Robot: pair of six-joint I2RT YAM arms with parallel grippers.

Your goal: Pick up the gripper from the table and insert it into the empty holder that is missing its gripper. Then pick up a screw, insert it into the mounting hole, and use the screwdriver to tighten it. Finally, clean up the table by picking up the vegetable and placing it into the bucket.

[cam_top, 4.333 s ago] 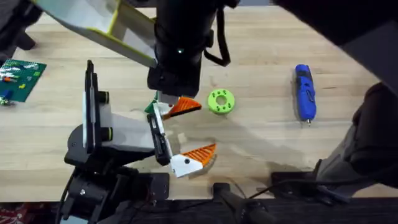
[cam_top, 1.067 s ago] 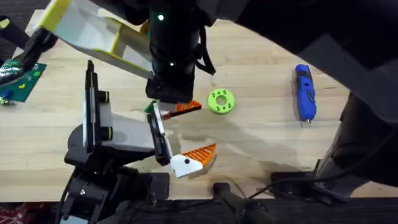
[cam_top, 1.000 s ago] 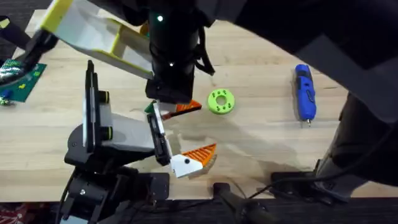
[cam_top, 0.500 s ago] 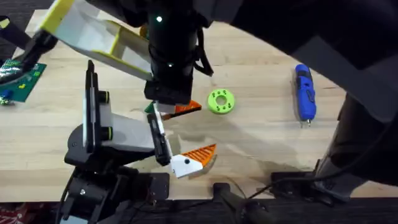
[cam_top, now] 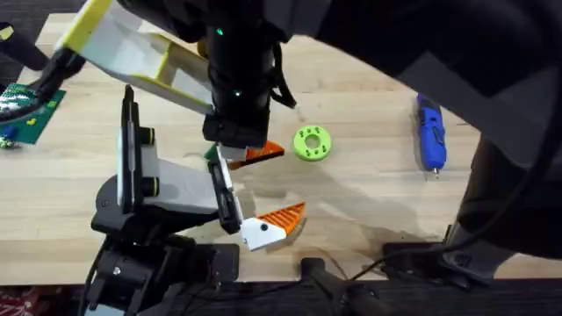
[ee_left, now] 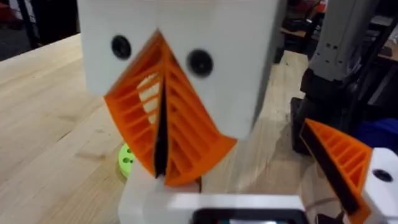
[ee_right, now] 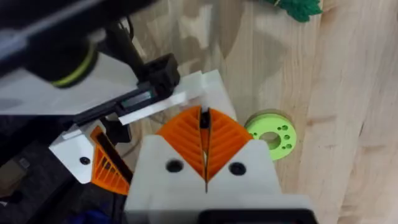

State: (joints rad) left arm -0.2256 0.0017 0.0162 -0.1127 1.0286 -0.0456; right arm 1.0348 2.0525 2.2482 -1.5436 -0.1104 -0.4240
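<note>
the gripper (cam_top: 261, 152) seems just under the right gripper's (ee_right: 204, 144) closed jaws.

Dark arm (cam_top: 235, 79) over holder (cam_top: 171, 184); orange gripper (cam_top: 279, 219) mounted; green disc (cam_top: 313, 143), screwdriver (cam_top: 429, 132) on table (cam_top: 369, 189).

Grainy wooden table (cam_top: 369, 202); ribbed plastic gripper (cam_top: 283, 215)

table (cam_top: 369, 193): green disc (cam_top: 313, 143) near centre, screwdriver (cam_top: 429, 133) at 3 o'clock, green circuit board (cam_top: 26, 110) at 9, holder (cam_top: 167, 189) at 7.
</note>
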